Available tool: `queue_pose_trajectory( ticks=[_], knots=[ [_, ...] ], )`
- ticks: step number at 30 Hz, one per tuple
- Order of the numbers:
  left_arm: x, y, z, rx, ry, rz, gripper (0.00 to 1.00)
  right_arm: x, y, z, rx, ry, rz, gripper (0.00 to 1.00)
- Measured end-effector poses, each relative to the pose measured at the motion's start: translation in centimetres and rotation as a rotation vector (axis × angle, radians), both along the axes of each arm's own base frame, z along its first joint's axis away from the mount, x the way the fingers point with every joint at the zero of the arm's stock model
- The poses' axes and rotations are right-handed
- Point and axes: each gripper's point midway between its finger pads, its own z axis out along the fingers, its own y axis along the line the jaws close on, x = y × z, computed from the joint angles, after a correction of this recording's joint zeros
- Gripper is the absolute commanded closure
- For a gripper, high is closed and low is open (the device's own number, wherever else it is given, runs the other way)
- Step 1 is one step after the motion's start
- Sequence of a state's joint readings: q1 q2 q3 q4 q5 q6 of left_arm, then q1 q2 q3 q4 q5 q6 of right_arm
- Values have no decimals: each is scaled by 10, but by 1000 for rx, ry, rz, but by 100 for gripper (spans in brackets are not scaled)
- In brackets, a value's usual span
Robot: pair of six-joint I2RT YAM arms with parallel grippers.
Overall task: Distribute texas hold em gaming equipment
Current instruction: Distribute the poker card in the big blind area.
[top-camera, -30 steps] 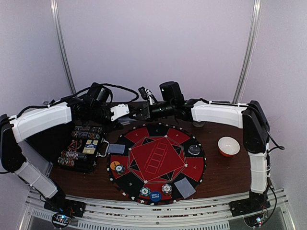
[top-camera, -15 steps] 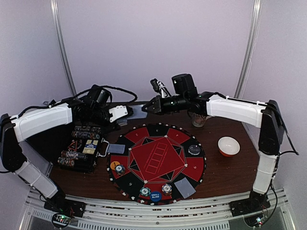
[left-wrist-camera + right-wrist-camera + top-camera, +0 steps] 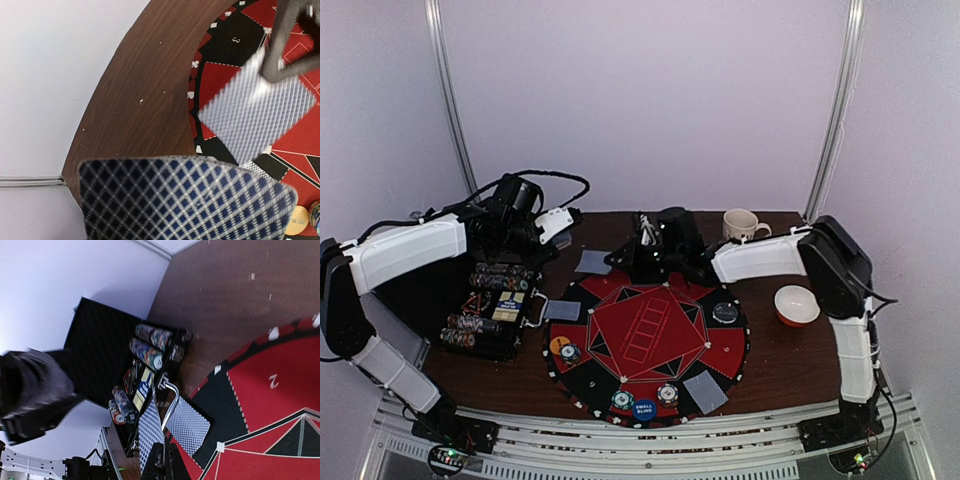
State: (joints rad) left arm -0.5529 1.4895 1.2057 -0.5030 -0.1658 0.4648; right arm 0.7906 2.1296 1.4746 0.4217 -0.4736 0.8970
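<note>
My left gripper (image 3: 561, 220) hovers over the table's far left, shut on a deck of blue-checked playing cards (image 3: 185, 200) that hides its fingers in the left wrist view. My right gripper (image 3: 613, 259) is shut on a single card (image 3: 592, 262), held low over the far-left edge of the round red-and-black mat (image 3: 720, 355). That card (image 3: 150, 432) shows nearly edge-on in the right wrist view, pinched between the right gripper (image 3: 167, 460). One card (image 3: 563, 310) lies at the mat's left and another (image 3: 705, 392) at its near right. Chips (image 3: 667, 393), a blue button (image 3: 644, 408) and an orange button (image 3: 559, 344) rest on the mat.
An open black case (image 3: 490, 310) with rows of chips stands left of the mat. A white mug (image 3: 745, 224) is at the back right, and a small orange-rimmed bowl (image 3: 797, 303) stands right of the mat. A dark button (image 3: 725, 312) lies on the mat's right.
My right gripper closed on a card at the deck, pulled it away and came down to the mat's far-left edge. The left gripper drew back slightly to the left.
</note>
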Motion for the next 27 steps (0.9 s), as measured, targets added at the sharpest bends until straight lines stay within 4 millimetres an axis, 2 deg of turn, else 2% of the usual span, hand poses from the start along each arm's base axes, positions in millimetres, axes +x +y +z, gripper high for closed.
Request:
queue_pose_trajectory(
  ticks=[2,6,9,12,16,18,21,27],
  knots=[
    [1,2,2,-2,-7,14,52,-8,23,-33,-2,71,26,100],
    [2,5,4,-5,-12,29,52,-23,57,-71,5,160,66,100],
    [2,6,4,-6,-14,34,52,-23,72,-81,20,195,79,100],
    [2,6,4,-4,-13,37,52,-17,80,-81,33,206,80,100],
    [2,6,3,-4,-12,38,52,-16,83,-82,31,216,79,100],
    [2,6,3,-4,-12,39,52,-16,83,-83,25,222,77,91],
    [2,7,3,-4,-13,39,52,-17,81,-89,0,233,72,67],
    [2,8,3,-3,-13,43,52,-17,79,-94,-65,227,65,32]
  ],
)
